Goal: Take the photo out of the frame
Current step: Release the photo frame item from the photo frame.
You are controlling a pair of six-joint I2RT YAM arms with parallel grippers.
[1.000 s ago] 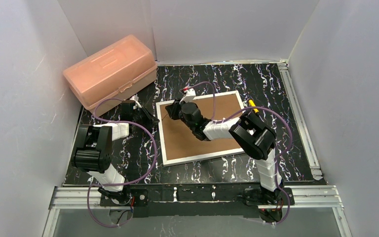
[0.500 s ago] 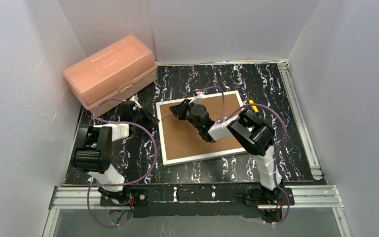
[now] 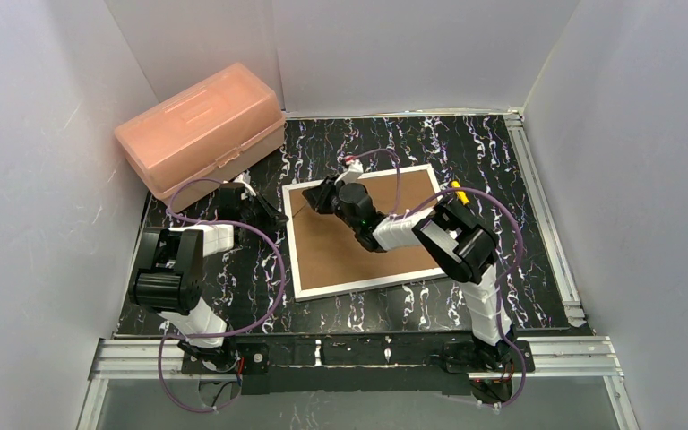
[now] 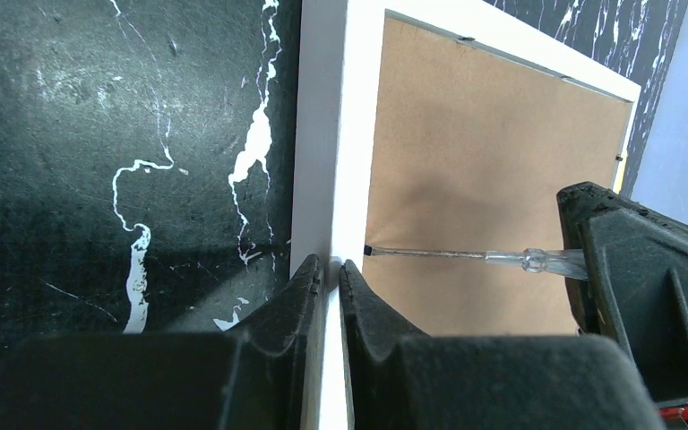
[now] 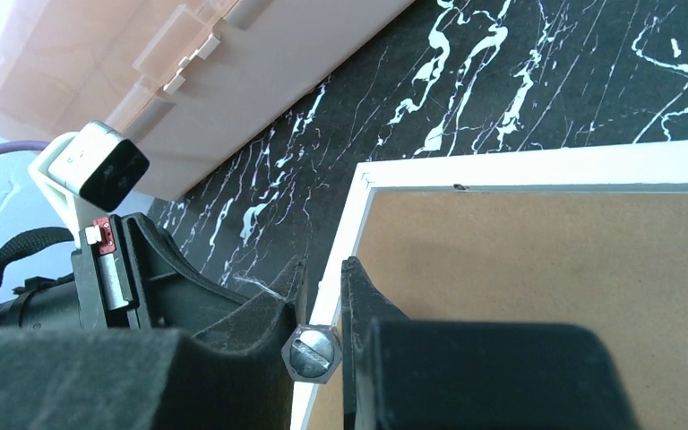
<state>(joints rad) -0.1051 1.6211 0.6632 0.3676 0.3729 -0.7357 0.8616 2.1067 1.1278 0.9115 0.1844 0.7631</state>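
Observation:
The frame [image 3: 340, 255] lies face down on the black marbled table, brown backing board [image 4: 484, 161] up inside its white border [image 4: 340, 134]. The photo is hidden under the board. My left gripper [image 3: 276, 215] is shut on the frame's left border, both jaw tips together against the white edge [image 4: 330, 267]. My right gripper [image 3: 315, 202] hovers over the frame's left part, shut on a clear-handled screwdriver [image 4: 448, 255]. Its tip touches the board right at the inner edge of the left border. The screwdriver's hexagonal end [image 5: 312, 352] shows between the right jaws [image 5: 322, 269].
A pink plastic box [image 3: 202, 125] stands at the back left, close behind the left gripper. A small yellow item [image 3: 457, 190] lies by the frame's right far corner. White walls enclose the table on three sides.
The right wrist swung slightly right over the frame, then back left, with the screwdriver still in it. The left gripper has stayed shut against the border.

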